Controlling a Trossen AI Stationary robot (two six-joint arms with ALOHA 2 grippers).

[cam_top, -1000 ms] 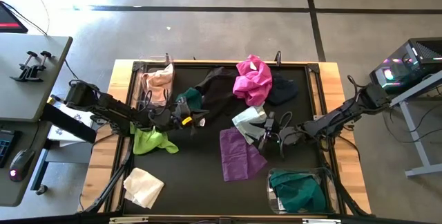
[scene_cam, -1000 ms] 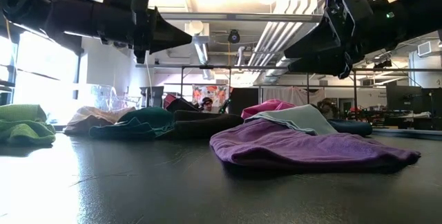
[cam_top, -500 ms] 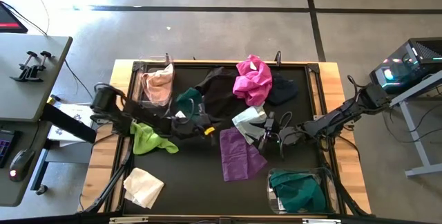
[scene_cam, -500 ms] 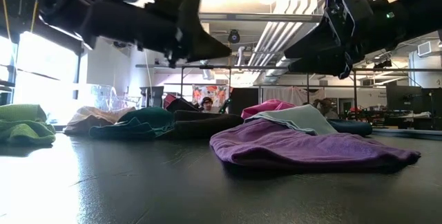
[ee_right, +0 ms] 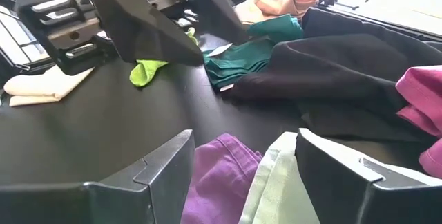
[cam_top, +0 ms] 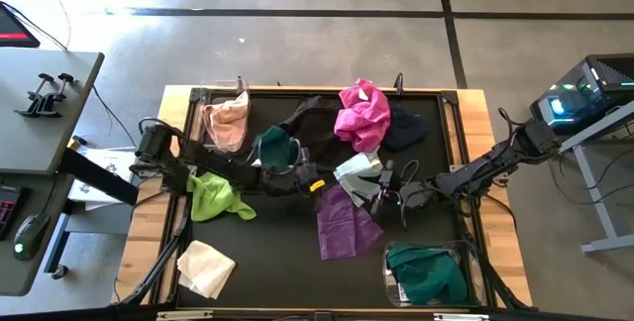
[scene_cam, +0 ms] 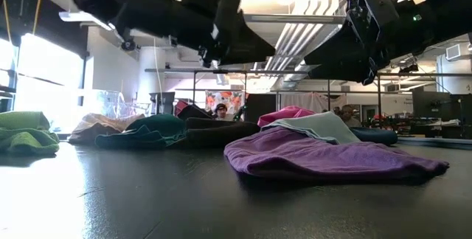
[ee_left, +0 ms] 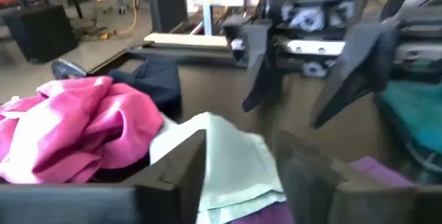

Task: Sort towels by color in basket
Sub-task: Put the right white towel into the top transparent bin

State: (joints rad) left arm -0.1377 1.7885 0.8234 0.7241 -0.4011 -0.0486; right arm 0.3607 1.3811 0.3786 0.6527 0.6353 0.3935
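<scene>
Several towels lie on the black table top: pale mint [cam_top: 357,170] resting partly on purple [cam_top: 345,220], magenta [cam_top: 363,113], black [cam_top: 312,128], dark teal [cam_top: 272,147], lime green [cam_top: 218,198] and cream [cam_top: 205,267]. A peach towel [cam_top: 228,121] lies in the far-left clear basket [cam_top: 203,98]. A teal towel [cam_top: 431,273] lies in the near-right basket [cam_top: 474,252]. My left gripper [ee_left: 238,175] hangs open above the table's middle, just left of the mint towel. My right gripper [ee_right: 242,175] hangs open over the mint and purple towels, facing it.
A dark navy cloth [cam_top: 404,131] lies right of the magenta towel. The two grippers are close together, nose to nose, over the table's middle. The wooden table rim [cam_top: 495,222] frames the black top. Bare black surface lies at the near middle [cam_top: 287,271].
My left gripper has travelled toward the table's right edge, from beside the dark teal towel to the mint towel and my right gripper, staying above the table. No towel has moved.
</scene>
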